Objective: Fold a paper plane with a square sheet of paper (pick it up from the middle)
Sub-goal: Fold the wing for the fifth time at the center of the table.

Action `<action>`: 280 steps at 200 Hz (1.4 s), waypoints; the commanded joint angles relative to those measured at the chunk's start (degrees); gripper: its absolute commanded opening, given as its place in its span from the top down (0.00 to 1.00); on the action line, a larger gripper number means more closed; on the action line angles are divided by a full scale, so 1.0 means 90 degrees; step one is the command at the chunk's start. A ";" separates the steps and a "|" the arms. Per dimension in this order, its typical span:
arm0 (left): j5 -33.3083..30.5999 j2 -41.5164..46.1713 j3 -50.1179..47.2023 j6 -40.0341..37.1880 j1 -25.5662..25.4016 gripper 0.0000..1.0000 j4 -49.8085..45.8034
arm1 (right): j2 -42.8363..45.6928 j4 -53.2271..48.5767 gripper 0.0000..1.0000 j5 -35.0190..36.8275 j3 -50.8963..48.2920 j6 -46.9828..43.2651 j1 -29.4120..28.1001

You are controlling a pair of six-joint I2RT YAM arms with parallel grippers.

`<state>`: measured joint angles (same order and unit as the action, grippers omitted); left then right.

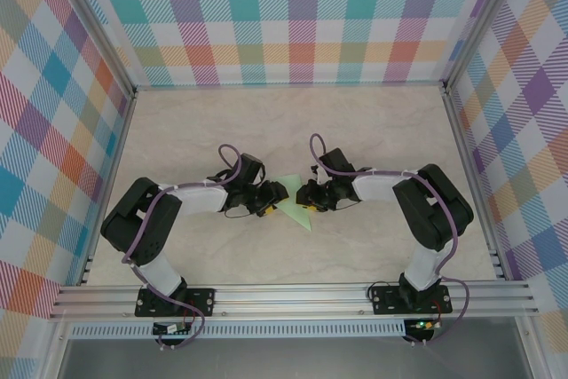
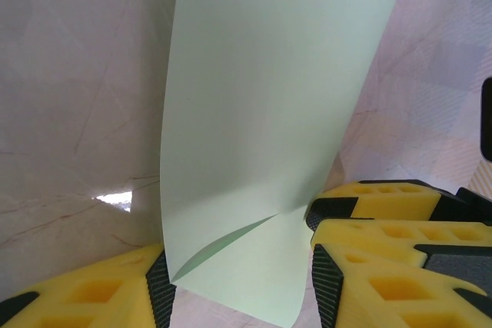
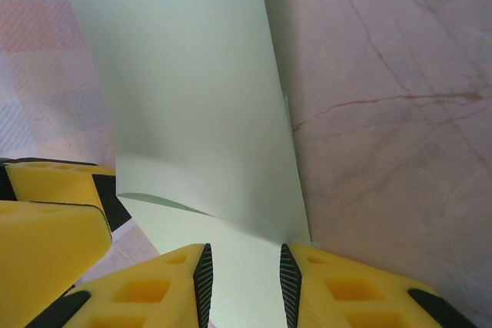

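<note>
- Currently, left gripper (image 2: 238, 286) straddles the square sheet of paper (image 2: 261, 97), jaws half-wide.
- Note: right gripper (image 3: 246, 286) stands narrow (grip unconfirmed); align edges before pressing the crease.

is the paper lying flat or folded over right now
Bent over, not flat: the paper stands up off the table with a second layer under it. The bend looks curved, not a pressed crease.
</note>
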<state>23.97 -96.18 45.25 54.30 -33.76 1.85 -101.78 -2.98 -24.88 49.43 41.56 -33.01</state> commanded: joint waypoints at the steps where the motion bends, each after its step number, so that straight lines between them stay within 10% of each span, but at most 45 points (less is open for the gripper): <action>1: 0.0042 -0.0056 0.0182 0.0060 -0.0097 0.48 0.0065 | -0.0035 -0.0124 0.68 0.0094 -0.0170 -0.0093 0.0084; 87: -0.0035 -0.0037 0.0205 0.0245 -0.0155 0.87 0.0264 | 0.0834 0.0248 0.51 0.0304 -0.0255 -0.0967 0.0083; 177: -0.0457 0.0208 0.0389 0.0481 -0.0185 0.93 -0.0241 | 0.1943 0.0196 0.19 0.2567 -0.0811 -0.3259 -0.0740; 280: -0.0300 0.0150 0.0645 0.0714 -0.0181 0.93 -0.0391 | 0.1915 0.2434 0.37 0.3351 -0.1852 -0.5191 -0.1942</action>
<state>20.97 -96.16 49.19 59.64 -34.85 -0.05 -83.83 11.22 3.29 33.43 0.69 -48.71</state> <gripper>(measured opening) 0.071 0.636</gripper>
